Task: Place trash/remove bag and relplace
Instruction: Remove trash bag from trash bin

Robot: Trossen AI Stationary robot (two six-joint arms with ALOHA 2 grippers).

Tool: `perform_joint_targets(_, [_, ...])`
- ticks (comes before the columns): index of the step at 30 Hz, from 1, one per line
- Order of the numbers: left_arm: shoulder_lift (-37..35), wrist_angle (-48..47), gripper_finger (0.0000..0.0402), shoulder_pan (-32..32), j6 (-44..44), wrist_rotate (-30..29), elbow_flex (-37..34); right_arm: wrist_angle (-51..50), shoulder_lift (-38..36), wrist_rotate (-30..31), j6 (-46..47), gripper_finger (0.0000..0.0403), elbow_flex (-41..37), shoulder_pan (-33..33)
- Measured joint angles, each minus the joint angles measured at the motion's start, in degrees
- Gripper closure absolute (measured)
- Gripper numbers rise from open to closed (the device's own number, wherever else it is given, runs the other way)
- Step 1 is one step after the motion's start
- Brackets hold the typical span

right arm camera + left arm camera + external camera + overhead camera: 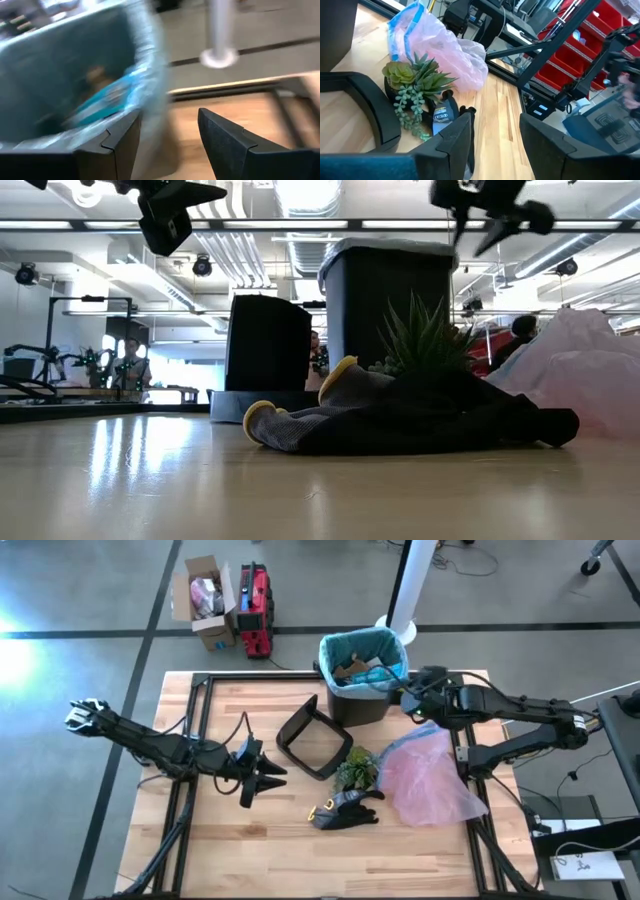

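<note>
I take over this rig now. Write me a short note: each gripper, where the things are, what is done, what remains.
Left gripper: open, empty, above the table beside the bin lid.
Right gripper: open, empty, at the bin's near right rim.
Bag: teal liner, in the black bin at the table's far edge.
Trash: brown paper pieces inside the liner.
Done: trash appears to be in, lid off.
Left: lift the liner out, fit a new one; the pink bag lies on the table.
</note>
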Motion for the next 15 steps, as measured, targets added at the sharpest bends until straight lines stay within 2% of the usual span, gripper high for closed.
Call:
perform_joint_targets(4, [0.50, -0.01, 0.0248, -0.02, -0.12, 0.00, 0.01, 16.36, 0.54, -7.70, -15.64, 0.0217, -0.48, 2.60])
perform_joint_targets(6, [0.48, -0.04, 0.0247, -0.02, -0.19, 0.00, -0.02, 22.08, 0.87, -11.73, -20.52, 0.0217, -0.48, 3.41])
perform_joint_targets(8, [0.43, -0.04, 0.0244, -0.04, -0.14, 0.00, 0.01, 25.35, 0.86, -14.24, -22.05, 0.0217, -0.48, 3.88])
perform_joint_targets(12, [0.26, -0.07, 0.0242, -0.04, -0.09, -0.88, 0.01, 25.50, 0.31, -14.51, -22.09, 0.0217, -0.05, 4.25])
perform_joint_targets(15, [0.32, -0.95, 0.0245, -0.09, 0.00, -6.09, -0.01, 24.90, -0.38, -14.89, -22.15, 0.0217, 0.67, 4.25])
